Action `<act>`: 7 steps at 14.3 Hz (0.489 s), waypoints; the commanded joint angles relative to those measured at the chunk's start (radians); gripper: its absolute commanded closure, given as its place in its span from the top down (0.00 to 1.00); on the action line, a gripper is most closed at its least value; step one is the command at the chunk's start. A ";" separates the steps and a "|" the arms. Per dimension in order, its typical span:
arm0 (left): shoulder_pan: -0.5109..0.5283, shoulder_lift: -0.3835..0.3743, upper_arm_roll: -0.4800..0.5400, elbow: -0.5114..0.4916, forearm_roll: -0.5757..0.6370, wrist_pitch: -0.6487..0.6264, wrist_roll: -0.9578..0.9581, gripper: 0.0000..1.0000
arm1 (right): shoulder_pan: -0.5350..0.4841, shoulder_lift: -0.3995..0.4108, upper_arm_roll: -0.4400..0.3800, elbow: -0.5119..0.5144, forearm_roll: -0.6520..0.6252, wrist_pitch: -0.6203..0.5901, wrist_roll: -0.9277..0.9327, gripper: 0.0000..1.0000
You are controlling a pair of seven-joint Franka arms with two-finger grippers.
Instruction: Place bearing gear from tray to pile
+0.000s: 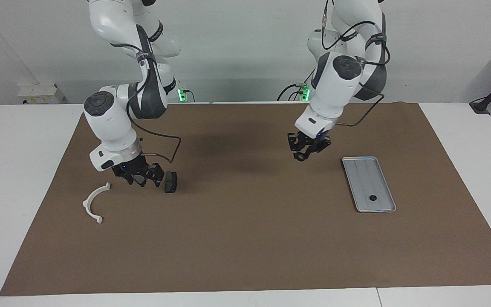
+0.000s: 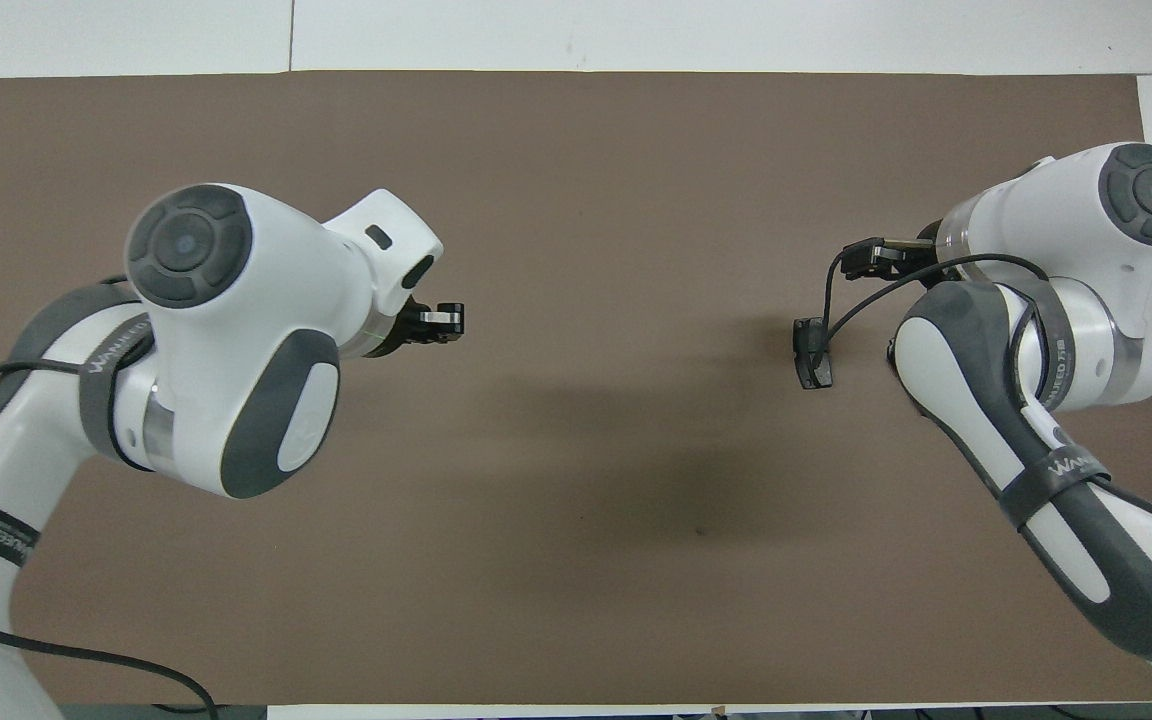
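The silver tray (image 1: 358, 168) lies toward the left arm's end of the mat, with one small black bearing gear (image 1: 372, 198) in it. In the overhead view the left arm hides the tray. My left gripper (image 1: 304, 152) hangs over bare mat beside the tray, toward the middle, shut on a small dark round part, apparently another bearing gear (image 1: 300, 157). It also shows in the overhead view (image 2: 448, 320). The pile shows a white half-ring bracket (image 1: 95, 203) and one dark grey pad piece (image 1: 170, 182) (image 2: 813, 353). My right gripper (image 1: 138, 175) is open, well above the mat between them.
A brown mat (image 1: 245, 238) covers most of the white table. The right arm's cable (image 2: 826, 300) hangs over the dark pad piece. The right arm covers the bracket in the overhead view.
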 commanded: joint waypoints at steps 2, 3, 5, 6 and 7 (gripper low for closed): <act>-0.066 0.094 0.022 0.014 0.014 0.092 -0.051 0.00 | -0.031 0.020 0.005 0.002 -0.002 0.035 -0.039 1.00; -0.071 0.128 0.020 0.012 0.027 0.132 -0.048 0.00 | -0.031 0.020 0.005 0.002 -0.002 0.035 -0.050 1.00; -0.121 0.205 0.023 0.023 0.025 0.175 -0.057 0.00 | -0.031 0.020 0.005 0.002 -0.002 0.033 -0.050 1.00; -0.126 0.231 0.024 0.023 0.025 0.218 -0.057 0.00 | -0.031 0.020 0.005 0.002 -0.002 0.033 -0.050 1.00; -0.126 0.257 0.024 0.023 0.027 0.250 -0.057 0.00 | -0.031 0.020 0.005 0.000 -0.002 0.033 -0.050 1.00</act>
